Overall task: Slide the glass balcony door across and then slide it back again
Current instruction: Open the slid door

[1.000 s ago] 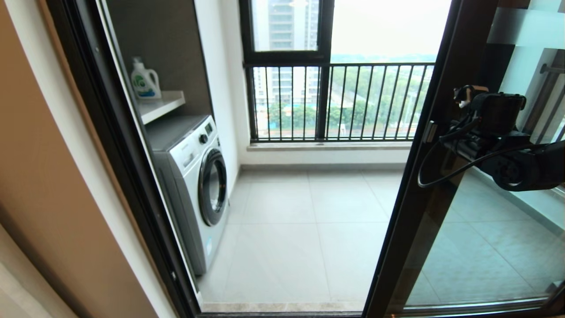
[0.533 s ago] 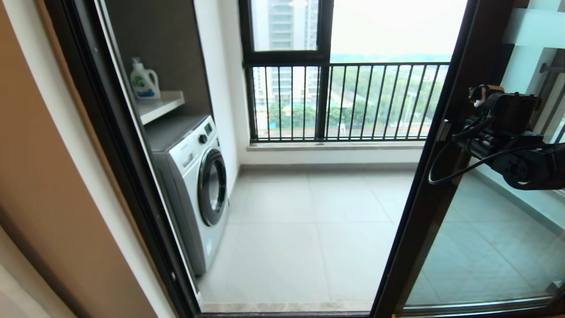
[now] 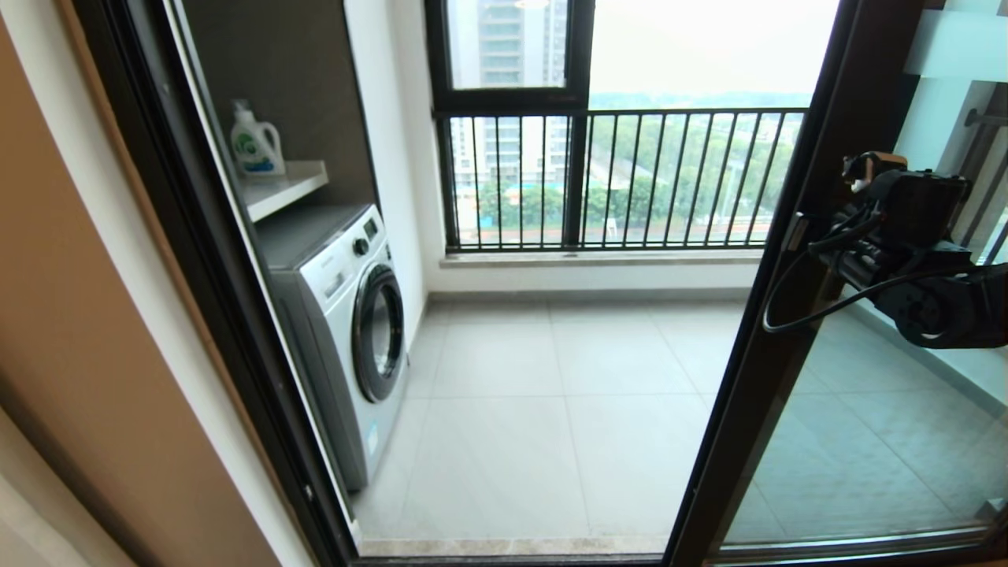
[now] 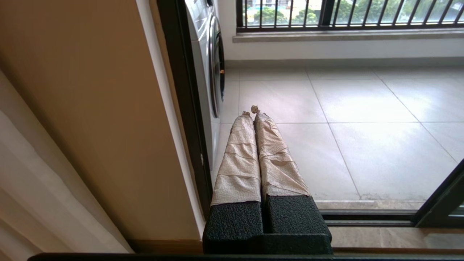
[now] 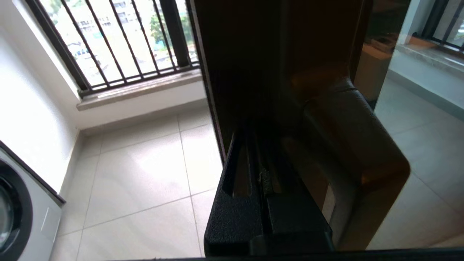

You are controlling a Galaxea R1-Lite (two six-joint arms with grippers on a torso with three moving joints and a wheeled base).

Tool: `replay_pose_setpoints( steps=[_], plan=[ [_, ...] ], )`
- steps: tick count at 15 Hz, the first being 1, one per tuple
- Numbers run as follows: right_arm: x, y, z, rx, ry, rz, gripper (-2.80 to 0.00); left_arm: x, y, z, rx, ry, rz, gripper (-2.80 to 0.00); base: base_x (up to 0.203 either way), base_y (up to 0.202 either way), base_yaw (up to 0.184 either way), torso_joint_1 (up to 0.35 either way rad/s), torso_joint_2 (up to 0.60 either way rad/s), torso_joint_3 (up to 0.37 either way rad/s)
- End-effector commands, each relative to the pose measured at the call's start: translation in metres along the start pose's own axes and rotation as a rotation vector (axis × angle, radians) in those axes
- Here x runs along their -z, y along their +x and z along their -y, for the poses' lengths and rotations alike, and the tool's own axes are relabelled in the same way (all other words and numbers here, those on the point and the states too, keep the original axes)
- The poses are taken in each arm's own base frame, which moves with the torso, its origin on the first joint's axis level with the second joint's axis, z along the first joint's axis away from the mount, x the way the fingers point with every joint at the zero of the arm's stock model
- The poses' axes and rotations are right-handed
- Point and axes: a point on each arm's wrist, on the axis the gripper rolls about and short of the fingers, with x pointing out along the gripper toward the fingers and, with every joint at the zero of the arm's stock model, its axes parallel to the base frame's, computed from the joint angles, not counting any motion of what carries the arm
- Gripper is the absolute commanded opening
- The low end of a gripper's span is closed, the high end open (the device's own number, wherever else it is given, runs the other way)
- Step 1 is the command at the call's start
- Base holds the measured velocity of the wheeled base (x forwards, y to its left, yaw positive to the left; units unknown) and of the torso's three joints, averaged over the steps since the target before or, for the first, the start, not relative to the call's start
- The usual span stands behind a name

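Nearest to me, low on the left, my left gripper (image 4: 253,110) hangs parked beside the left door jamb (image 4: 181,108). Its taped jaws are pressed together with nothing in them, pointing out over the balcony floor (image 4: 362,108). It is well apart from anything I have to move.

The work sits on the right. My right gripper (image 5: 255,145) is up against the near face of the glass balcony door (image 3: 787,378), on its dark leading stile. Its jaws are drawn close together, and I see nothing caught between them, though the shadow there hides the tips. The bar handle (image 5: 362,145) stands just beside them, on their right. Its long axis runs up and down along the stile, the same way as the door's edge.

The door itself stands at the right of the opening, with its stile running from the track (image 3: 512,546) at the floor up out of sight. The gap to its left is wide open.

My judgement is that everything turns on this: the door can only travel sideways along the track, left towards the jamb and right again, so the push must go across the handle's length. My right arm is plainly the nearer one for it.

Beyond the opening, the washing machine (image 3: 346,331) stands on the left with a detergent bottle (image 3: 256,142) on the shelf above. The railed window (image 3: 630,181) closes the far side.
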Motion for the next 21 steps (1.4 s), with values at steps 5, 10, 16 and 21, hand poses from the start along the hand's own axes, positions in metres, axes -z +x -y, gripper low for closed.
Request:
replay_pose_setpoints(
  steps=[5, 10, 16, 21],
  plan=[
    [-0.004, -0.018, -0.027, -0.081, 0.007, 0.015, -2.80, 0.000, 0.000, 0.000, 0.000, 0.000, -0.002, -2.80, 0.000, 0.000, 0.000, 0.005, 0.00, -0.001],
    [-0.008, -0.007, -0.007, -0.045, 0.010, 0.031, -2.80, 0.000, 0.000, 0.000, 0.000, 0.000, -0.003, -2.80, 0.000, 0.000, 0.000, 0.000, 0.00, 0.000],
    [-0.007, 0.015, 0.030, 0.043, 0.009, 0.051, -2.80, 0.000, 0.000, 0.000, 0.000, 0.000, -0.002, -2.80, 0.000, 0.000, 0.000, 0.000, 0.00, 0.000],
    [-0.007, 0.016, 0.040, 0.040, 0.007, 0.051, -2.80, 0.000, 0.000, 0.000, 0.000, 0.000, -0.002, -2.80, 0.000, 0.000, 0.000, 0.000, 0.00, 0.000]
  ],
)
